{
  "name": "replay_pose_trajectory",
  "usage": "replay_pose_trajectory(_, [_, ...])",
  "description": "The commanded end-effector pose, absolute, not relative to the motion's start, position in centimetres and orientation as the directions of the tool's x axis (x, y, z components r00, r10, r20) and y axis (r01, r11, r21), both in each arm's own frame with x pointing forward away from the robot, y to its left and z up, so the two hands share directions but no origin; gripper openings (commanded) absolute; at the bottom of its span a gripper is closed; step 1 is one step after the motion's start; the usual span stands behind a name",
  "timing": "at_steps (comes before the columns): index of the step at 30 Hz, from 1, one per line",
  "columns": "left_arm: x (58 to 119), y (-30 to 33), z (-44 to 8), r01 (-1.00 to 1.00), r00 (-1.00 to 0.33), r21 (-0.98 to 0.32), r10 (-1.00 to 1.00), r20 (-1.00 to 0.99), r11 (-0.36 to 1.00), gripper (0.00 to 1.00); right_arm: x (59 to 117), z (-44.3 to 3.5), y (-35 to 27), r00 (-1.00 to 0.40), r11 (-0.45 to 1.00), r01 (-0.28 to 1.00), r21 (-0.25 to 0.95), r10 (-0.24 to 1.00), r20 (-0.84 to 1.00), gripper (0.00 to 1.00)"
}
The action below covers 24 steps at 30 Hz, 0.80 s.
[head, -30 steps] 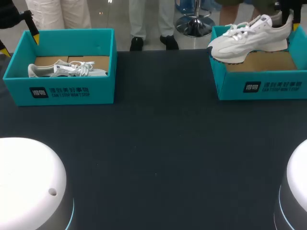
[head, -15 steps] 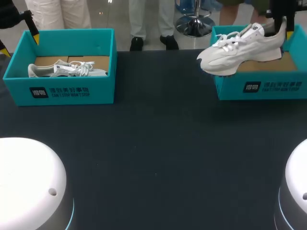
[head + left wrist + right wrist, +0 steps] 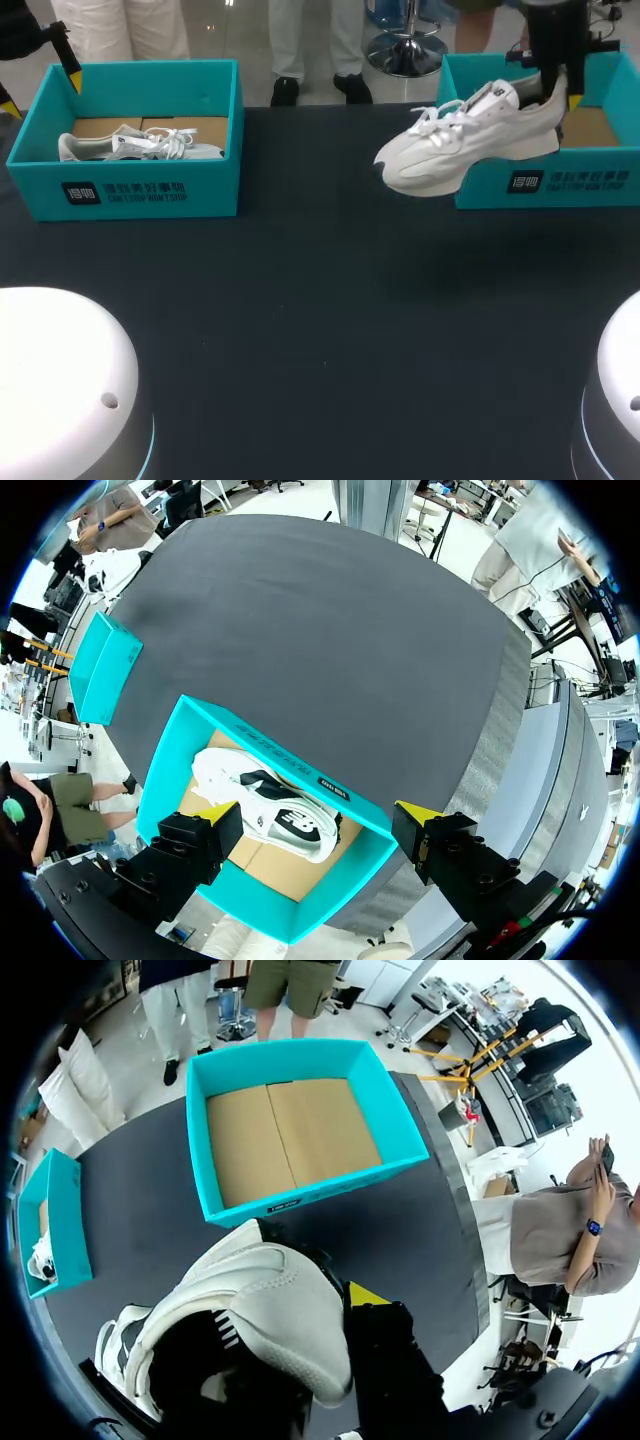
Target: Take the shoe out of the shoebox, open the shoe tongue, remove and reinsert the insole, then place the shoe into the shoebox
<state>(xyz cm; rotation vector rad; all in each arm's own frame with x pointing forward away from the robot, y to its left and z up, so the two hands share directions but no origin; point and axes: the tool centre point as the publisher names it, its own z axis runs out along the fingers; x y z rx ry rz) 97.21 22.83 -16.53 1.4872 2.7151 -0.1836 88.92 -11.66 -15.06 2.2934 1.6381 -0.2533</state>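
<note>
A white sneaker (image 3: 465, 140) hangs in the air, toe pointing left and out past the front-left corner of the right teal shoebox (image 3: 545, 182). My right gripper (image 3: 556, 92) is shut on its heel. The right wrist view shows the heel collar (image 3: 270, 1305) pinched at my right gripper (image 3: 332, 1305), with one yellow fingertip (image 3: 365, 1295) outside the shoe and the other finger hidden inside. Behind it that shoebox (image 3: 300, 1185) holds only its cardboard floor. My left gripper (image 3: 38, 86) stands open over the far-left corner of the left shoebox (image 3: 130, 190).
A second white shoe (image 3: 140, 145) lies in the left shoebox, and the left wrist view shows that shoe (image 3: 265, 805) under the open left gripper (image 3: 315, 815). Dark table (image 3: 320, 300) stretches between the boxes. Two white arm bases (image 3: 60, 380) fill the near corners.
My right gripper has carried the sneaker up out of the right shoebox and leftward over the table. The left arm has stayed still.
</note>
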Motion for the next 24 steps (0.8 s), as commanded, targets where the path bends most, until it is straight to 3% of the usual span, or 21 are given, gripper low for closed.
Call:
replay_pose_trajectory(1, [97.1,22.9,-16.5,0.842,-0.539,-0.081,0.838,-0.092,0.533,1.00,87.3,-15.7,-10.2,0.322,-0.275,0.943,0.187,0.893,-0.315,0.00])
replay_pose_trajectory(24, [97.1,22.9,-16.5,0.842,-0.539,-0.081,0.838,-0.092,0.533,1.00,79.8,-19.6,0.4,0.251,-0.224,0.967,0.123,0.924,-0.290,0.00])
